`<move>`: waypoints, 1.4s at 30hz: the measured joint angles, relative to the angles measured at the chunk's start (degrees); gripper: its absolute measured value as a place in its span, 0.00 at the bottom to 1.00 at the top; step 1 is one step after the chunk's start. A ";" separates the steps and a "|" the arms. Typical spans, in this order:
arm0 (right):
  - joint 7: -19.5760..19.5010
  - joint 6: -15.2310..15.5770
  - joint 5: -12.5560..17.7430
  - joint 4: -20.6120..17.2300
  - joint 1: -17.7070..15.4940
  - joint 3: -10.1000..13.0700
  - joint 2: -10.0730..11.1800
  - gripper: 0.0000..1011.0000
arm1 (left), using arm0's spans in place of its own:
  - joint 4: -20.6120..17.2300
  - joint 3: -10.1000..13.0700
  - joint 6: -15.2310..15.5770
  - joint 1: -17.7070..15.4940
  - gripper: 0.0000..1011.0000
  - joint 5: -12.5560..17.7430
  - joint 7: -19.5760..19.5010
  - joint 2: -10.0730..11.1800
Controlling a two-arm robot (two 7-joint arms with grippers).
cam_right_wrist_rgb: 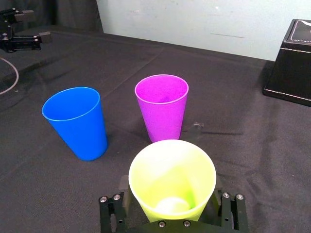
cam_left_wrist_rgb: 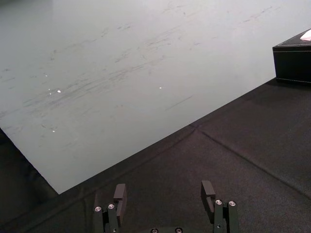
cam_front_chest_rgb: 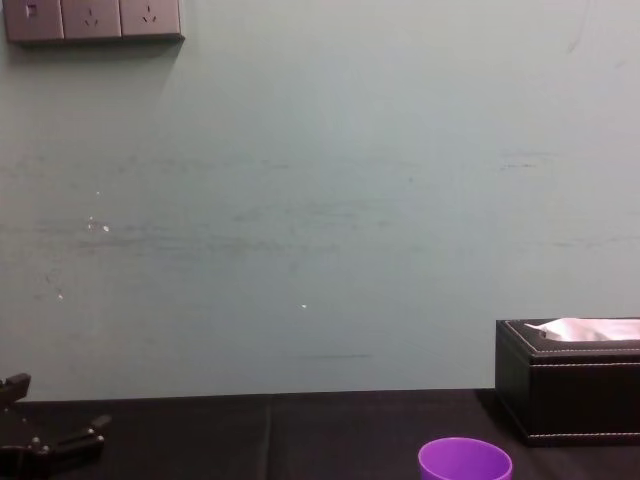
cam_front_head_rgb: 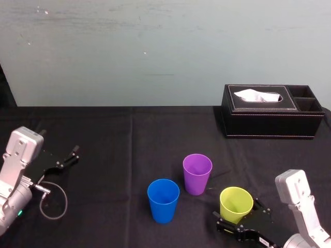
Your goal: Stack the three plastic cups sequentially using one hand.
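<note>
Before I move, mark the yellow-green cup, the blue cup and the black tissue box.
yellow-green cup [cam_right_wrist_rgb: 172,172], right wrist view, inner wall
blue cup [cam_right_wrist_rgb: 80,131], right wrist view, outer wall
black tissue box [cam_front_head_rgb: 271,124], head view, front wall

purple cup [cam_front_head_rgb: 197,173] behind yellow-green cup [cam_front_head_rgb: 236,203], blue cup [cam_front_head_rgb: 163,200] leftward; all apart — gaps between

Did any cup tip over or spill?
No, nothing looks odd. The blue cup, purple cup and yellow-green cup all stand upright, apart and empty. The right claw sits open around the yellow-green cup. The left claw rests far left.
</note>
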 joint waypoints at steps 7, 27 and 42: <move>0.00 0.08 0.07 -0.06 -0.03 0.03 0.03 0.83 | 0.00 0.00 0.00 0.00 0.99 0.00 0.00 0.00; 0.16 1.21 -0.26 -3.30 -0.19 1.94 0.50 0.72 | 0.00 0.00 0.00 0.00 0.99 0.00 0.00 0.00; 1.41 6.93 2.69 -4.94 8.76 2.48 0.03 0.72 | 0.00 0.00 0.00 0.00 0.99 0.00 0.00 0.00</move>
